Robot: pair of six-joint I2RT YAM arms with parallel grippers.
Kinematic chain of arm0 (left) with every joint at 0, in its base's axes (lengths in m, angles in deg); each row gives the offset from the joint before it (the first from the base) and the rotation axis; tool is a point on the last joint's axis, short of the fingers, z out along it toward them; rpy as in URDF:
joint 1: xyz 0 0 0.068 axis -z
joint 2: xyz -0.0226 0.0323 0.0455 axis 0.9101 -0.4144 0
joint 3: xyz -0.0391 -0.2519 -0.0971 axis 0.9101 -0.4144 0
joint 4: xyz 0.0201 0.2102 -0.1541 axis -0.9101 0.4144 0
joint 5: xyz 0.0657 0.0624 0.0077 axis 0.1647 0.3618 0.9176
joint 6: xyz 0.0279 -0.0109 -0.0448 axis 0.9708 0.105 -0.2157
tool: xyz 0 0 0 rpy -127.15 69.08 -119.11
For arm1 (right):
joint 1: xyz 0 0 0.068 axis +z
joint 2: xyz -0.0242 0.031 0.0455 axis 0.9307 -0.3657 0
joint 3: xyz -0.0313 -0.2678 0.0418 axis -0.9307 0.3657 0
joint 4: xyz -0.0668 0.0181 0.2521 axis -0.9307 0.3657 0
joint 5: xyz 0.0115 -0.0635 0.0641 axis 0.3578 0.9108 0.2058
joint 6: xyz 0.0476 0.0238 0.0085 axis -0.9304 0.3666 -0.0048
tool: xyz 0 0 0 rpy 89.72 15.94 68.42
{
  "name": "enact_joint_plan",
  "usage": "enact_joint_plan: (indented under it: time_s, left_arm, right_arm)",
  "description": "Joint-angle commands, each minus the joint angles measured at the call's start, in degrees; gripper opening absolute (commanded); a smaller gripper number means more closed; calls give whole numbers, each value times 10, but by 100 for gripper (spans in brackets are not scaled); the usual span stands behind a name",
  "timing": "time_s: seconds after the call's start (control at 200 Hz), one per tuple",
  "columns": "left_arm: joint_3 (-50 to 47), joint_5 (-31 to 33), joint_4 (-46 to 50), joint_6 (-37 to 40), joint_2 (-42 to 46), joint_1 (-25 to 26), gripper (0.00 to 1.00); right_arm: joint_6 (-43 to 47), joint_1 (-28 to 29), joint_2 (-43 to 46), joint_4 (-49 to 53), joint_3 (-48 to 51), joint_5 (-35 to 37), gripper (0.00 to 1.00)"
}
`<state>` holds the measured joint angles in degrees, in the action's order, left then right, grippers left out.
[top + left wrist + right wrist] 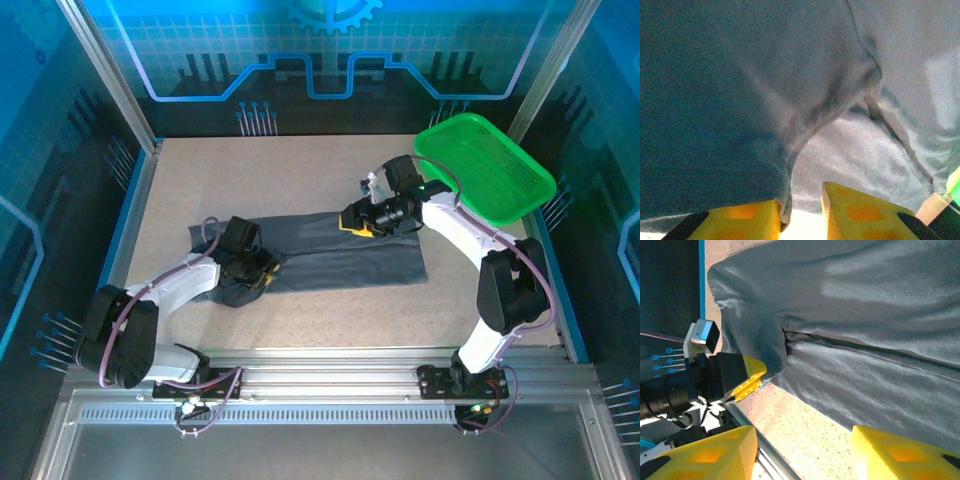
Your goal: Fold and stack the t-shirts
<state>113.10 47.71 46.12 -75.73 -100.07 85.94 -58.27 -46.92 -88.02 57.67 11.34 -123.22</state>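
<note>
A pair of dark slate-grey trousers lies on the speckled beige table (300, 180) as a long band running left to right across the middle, its right end squared off and its left end bunched under the left arm. A crease or layered edge runs along its length, and the right wrist view shows it as a dark seam line across the cloth (865, 315). The left gripper (265, 272) is down on the near left part of the trousers. In the left wrist view its yellow jaws (801, 200) stand fairly close together with a bright gap between them. A raised ridge of grey fabric (740, 100) runs down into that gap against the left-hand finger (747, 222), but I cannot tell whether the cloth is actually pinched. The same gripper shows at the left of the right wrist view, one yellow fingertip (747, 379) at the trousers' rumpled edge. The right gripper (356, 222) sits at the far edge of the trousers, right of their middle. Its jaws (802, 440) are spread wide with nothing between them, over the trousers' edge and bare tabletop. A bright green plastic basket (490, 165) rests tilted at the far right corner, well apart from the trousers.
</note>
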Motion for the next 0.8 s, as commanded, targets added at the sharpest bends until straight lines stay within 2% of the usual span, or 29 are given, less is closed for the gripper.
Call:
enact_joint_plan:
  time_s: [0.0, 0.195, 0.36, 0.41, 0.615, 0.7, 0.795]
  left_arm:
    - [-14, -19, 29, -32, 0, 23, 28]
    - [-31, -40, 39, -40, 19, 35, 31]
    - [-2, -30, 149, 32, 87, 4, 48]
    - [4, -24, 187, 57, 107, -20, 51]
    - [22, 40, 328, 163, 146, -169, 51]
    - [20, 74, 344, 197, 142, -223, 59]
    - [15, 79, 315, 230, 124, -277, 60]
  right_arm:
    - [-3, 4, 11, -5, 3, -11, 53]
    - [0, 4, 5, -2, -5, -10, 53]
    - [-3, 4, 4, -5, 0, -11, 53]
    - [-5, 4, 5, -7, 3, -11, 53]
    - [-7, 14, -5, -10, -3, -16, 52]
    - [-7, 20, -7, -10, -8, -14, 52]
    - [-9, 23, -7, -11, -8, -14, 52]
